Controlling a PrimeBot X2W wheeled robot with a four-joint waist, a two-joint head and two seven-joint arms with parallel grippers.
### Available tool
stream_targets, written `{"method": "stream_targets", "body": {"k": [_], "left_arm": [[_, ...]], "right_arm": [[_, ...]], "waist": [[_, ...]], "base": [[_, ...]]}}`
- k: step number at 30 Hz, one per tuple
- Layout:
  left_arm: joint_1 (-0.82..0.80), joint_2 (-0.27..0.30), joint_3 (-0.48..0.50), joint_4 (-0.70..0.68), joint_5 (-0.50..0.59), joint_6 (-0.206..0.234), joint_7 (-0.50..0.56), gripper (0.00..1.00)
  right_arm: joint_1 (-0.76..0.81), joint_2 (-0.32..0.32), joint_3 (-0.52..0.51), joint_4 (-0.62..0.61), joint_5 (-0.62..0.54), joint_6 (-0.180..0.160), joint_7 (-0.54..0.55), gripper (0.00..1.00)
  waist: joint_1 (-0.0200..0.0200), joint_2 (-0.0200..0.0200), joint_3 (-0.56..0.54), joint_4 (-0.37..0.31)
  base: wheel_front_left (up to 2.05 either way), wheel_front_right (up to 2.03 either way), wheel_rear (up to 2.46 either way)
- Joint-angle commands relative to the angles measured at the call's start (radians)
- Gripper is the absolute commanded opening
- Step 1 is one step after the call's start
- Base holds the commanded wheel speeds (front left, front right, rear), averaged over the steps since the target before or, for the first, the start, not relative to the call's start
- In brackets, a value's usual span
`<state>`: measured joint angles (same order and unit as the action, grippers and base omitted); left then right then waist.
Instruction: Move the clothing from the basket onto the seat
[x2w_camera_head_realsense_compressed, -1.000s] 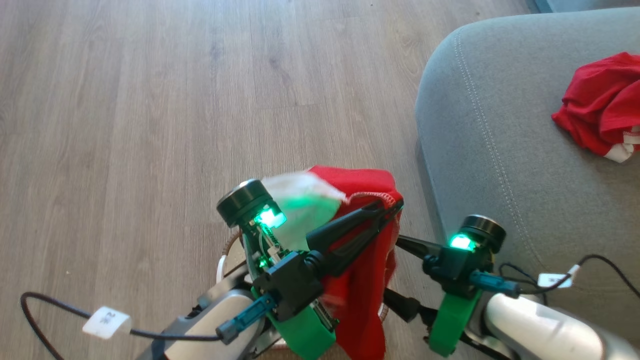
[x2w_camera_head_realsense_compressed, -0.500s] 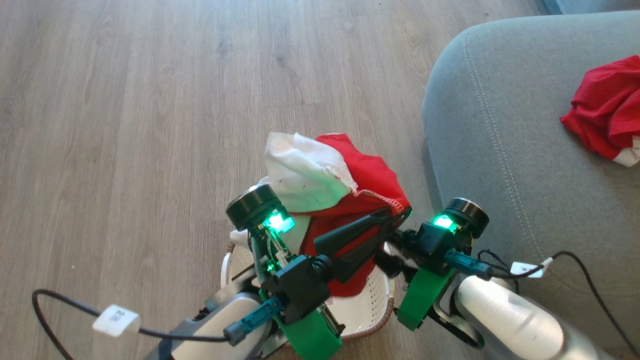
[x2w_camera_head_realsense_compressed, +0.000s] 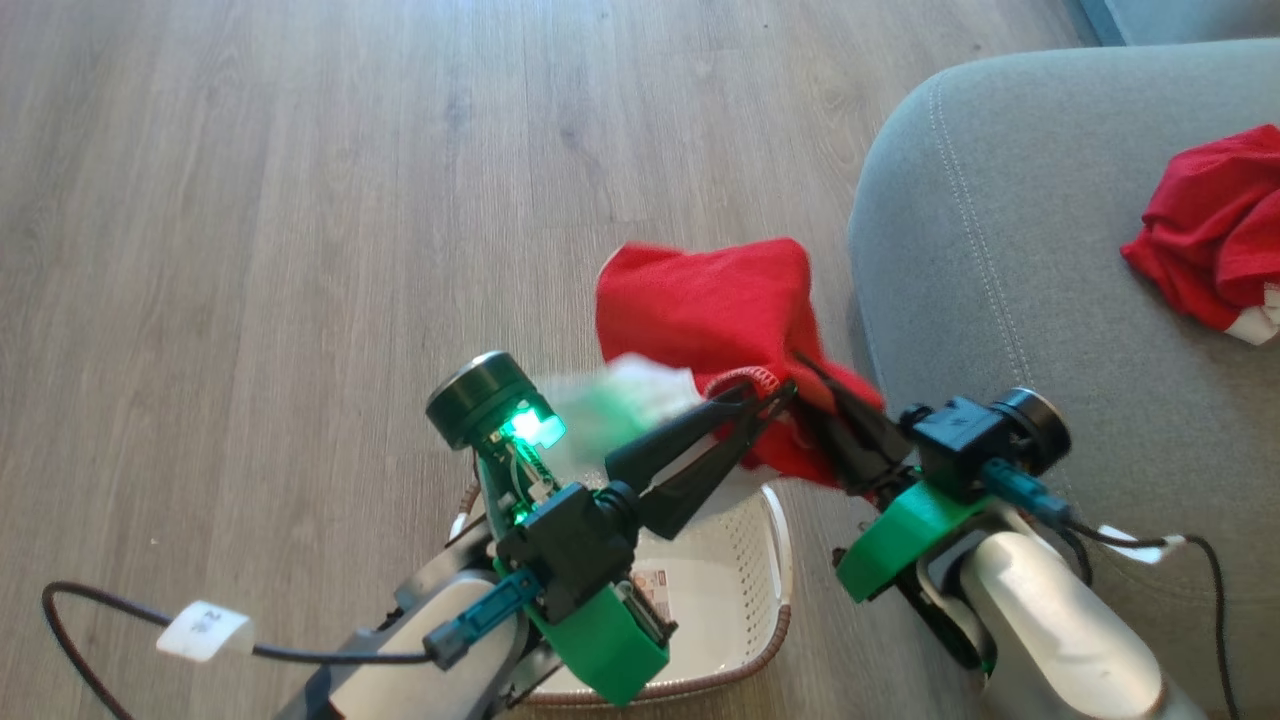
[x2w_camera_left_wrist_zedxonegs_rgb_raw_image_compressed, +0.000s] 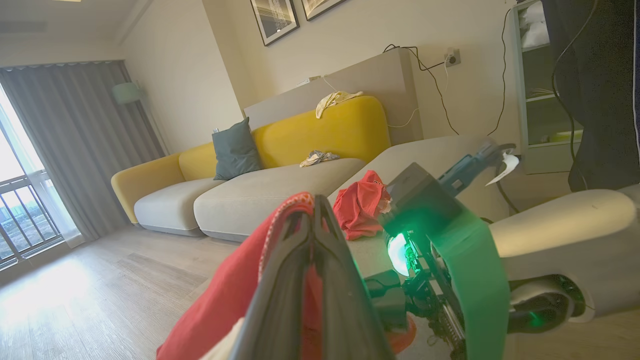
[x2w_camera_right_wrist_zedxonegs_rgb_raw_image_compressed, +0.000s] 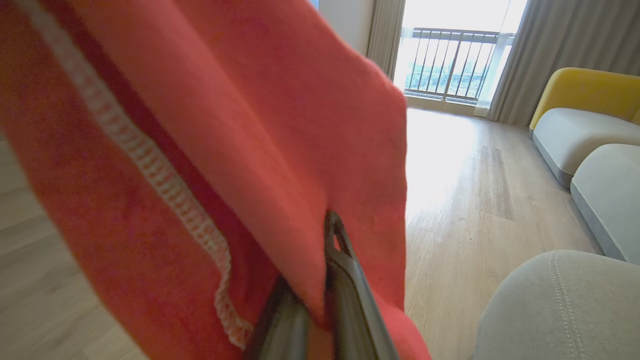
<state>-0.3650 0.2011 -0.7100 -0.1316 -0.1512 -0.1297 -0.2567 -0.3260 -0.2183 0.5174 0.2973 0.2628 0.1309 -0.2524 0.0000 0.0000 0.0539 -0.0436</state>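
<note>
Both left gripper (x2w_camera_head_realsense_compressed: 775, 398) and right gripper (x2w_camera_head_realsense_compressed: 810, 378) pinch a red shirt (x2w_camera_head_realsense_compressed: 705, 300) above the basket (x2w_camera_head_realsense_compressed: 775, 560). Next I'd swing it right onto the seat (x2w_camera_head_realsense_compressed: 1000, 300).

No legible text found.
Left cable tag (x2w_camera_head_realsense_compressed: 204, 630), white: dark marks, too blurred to read.
Sticker (x2w_camera_head_realsense_compressed: 652, 582) on basket (x2w_camera_head_realsense_compressed: 752, 572) floor: reddish print, too small to read.
Right cable tag (x2w_camera_head_realsense_compressed: 1128, 541), white: nothing readable.
</note>
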Motion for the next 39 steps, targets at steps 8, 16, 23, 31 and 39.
{"method": "stream_targets", "body": {"k": [8, 16, 23, 31, 39], "left_arm": [[-0.007, 0.002, 0.030, -0.017, -0.002, -0.001, -0.005, 0.00], [0.007, -0.005, 0.033, 0.022, 0.000, -0.001, -0.005, 1.00], [0.017, -0.007, 0.040, 0.056, -0.004, -0.001, -0.005, 1.00], [0.036, -0.005, 0.052, 0.081, -0.005, -0.001, -0.005, 1.00], [0.081, -0.003, 0.073, 0.117, -0.009, -0.001, -0.005, 1.00]], "right_arm": [[0.054, 0.088, -0.156, -0.103, -0.041, 0.000, -0.009, 0.00], [0.079, 0.118, -0.202, -0.154, -0.033, 0.000, -0.009, 0.00], [0.076, 0.125, -0.257, -0.189, -0.027, 0.000, -0.009, 0.00], [0.063, 0.118, -0.321, -0.215, -0.034, 0.000, -0.009, 0.00], [0.083, 0.106, -0.412, -0.240, -0.041, 0.000, -0.009, 0.00]], "waist": [[0.0000, 0.0000, -0.014, 0.008], [0.0000, 0.0000, -0.016, 0.017], [0.0000, 0.0000, -0.014, 0.020], [0.0000, 0.0000, -0.016, 0.018], [0.0000, 0.0000, -0.028, 0.017]], "base": [[0.00, 0.00, 0.00], [0.00, 0.00, 0.00], [0.00, 0.00, 0.00], [0.00, 0.00, 0.00], [0.00, 0.00, 0.00]]}}
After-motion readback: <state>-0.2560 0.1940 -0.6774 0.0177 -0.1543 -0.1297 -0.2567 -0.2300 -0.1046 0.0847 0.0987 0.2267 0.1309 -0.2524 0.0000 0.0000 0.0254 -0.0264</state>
